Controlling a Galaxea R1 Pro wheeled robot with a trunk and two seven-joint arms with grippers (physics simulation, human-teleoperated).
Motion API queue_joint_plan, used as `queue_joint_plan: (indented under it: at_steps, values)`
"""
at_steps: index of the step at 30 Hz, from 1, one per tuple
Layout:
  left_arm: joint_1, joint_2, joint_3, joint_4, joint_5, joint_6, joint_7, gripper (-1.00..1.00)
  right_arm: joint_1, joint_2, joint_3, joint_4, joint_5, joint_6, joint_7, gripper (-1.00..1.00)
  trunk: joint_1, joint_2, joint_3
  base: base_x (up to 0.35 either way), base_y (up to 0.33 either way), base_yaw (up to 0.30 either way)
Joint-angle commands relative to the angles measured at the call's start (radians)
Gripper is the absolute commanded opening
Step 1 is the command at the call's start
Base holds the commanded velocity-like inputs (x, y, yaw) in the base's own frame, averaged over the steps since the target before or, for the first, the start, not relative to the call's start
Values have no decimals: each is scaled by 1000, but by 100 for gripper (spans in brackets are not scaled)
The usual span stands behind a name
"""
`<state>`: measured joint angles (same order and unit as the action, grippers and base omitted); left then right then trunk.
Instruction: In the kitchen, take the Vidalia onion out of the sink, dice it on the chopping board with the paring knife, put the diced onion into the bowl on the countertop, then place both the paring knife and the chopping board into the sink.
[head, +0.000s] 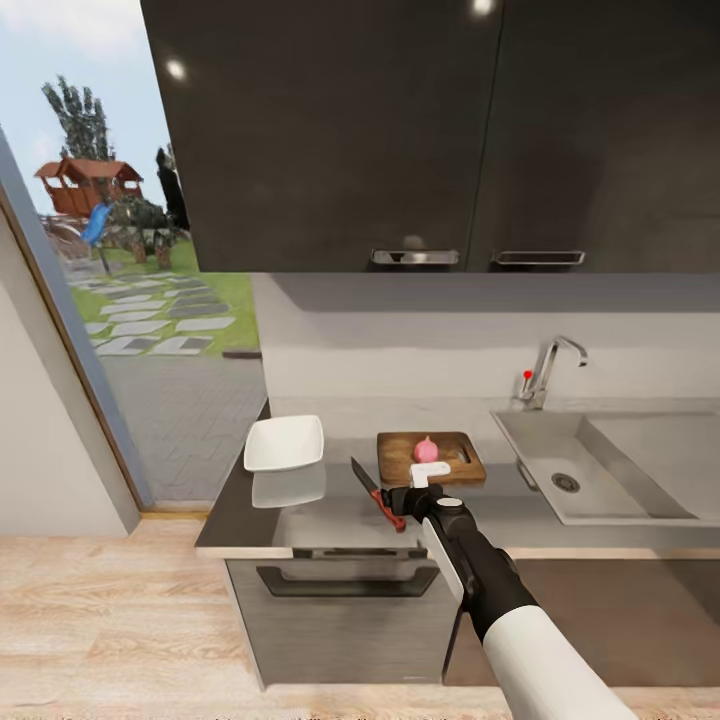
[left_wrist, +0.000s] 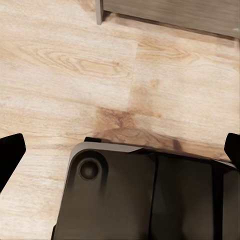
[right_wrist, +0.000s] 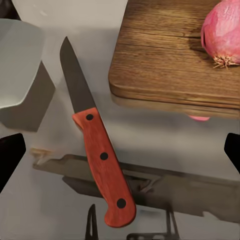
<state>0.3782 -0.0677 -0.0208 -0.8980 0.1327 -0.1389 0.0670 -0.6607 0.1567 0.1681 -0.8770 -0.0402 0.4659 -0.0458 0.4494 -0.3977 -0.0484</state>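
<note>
Right fingers spread wide and empty above the knife, which lies mid-frame on the bench. The onion sits on the board. Left fingers spread wide over the floor.

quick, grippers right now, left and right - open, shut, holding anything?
Left gripper: open, empty, hanging over the wooden floor.
Right gripper: open, empty, poised above the paring knife beside the chopping board.
</note>
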Motion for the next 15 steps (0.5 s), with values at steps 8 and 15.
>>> queue_joint_plan:
  at_steps: [8,15]
  values:
    - [1,0,-2,0,10,-2,4,100,-1,0,2,-1,-4,5,-5,100,1,-2,-15,0,0,0]
    - [1,0,-2,0,10,-2,4,100,-1,0,2,-1,-4,5,-5,100,1,-2,-26,0,0,0]
